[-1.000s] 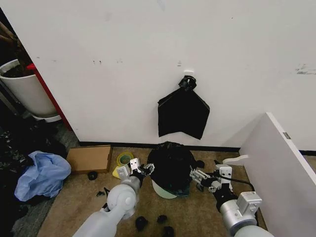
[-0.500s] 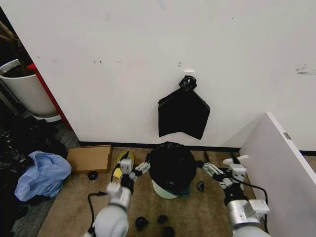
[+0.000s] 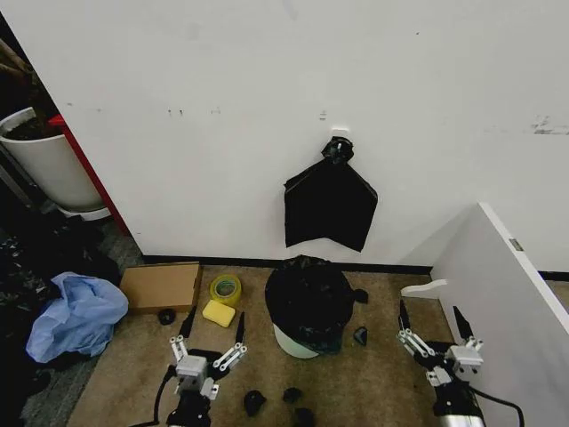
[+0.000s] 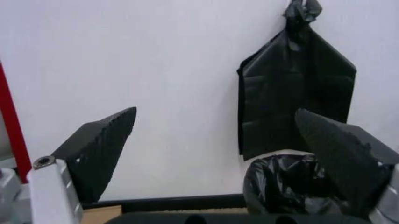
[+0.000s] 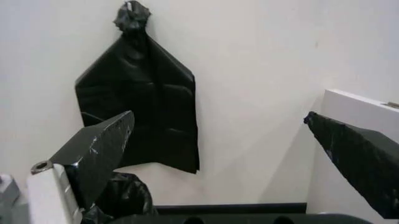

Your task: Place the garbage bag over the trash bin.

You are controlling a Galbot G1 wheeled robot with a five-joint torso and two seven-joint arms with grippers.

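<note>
On the floor at the wall's foot, the garbage bag (image 3: 308,296) covered the trash bin (image 3: 292,343). Left tool (image 3: 210,338) at 8 o'clock and right tool (image 3: 431,322) at 4 o'clock stood apart, spread and empty. Placement appeared complete; next, confirm seating.

Left hand (image 3: 212,336), right hand (image 3: 432,324): silver frames, black serrated fingertips

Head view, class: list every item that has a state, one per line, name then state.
garbage bag: draped over the bin, covering its top
trash bin: upright, base showing below the bag
left end effector: open, empty
right end effector: open, empty
bundle of bags: hanging on the wall
</note>
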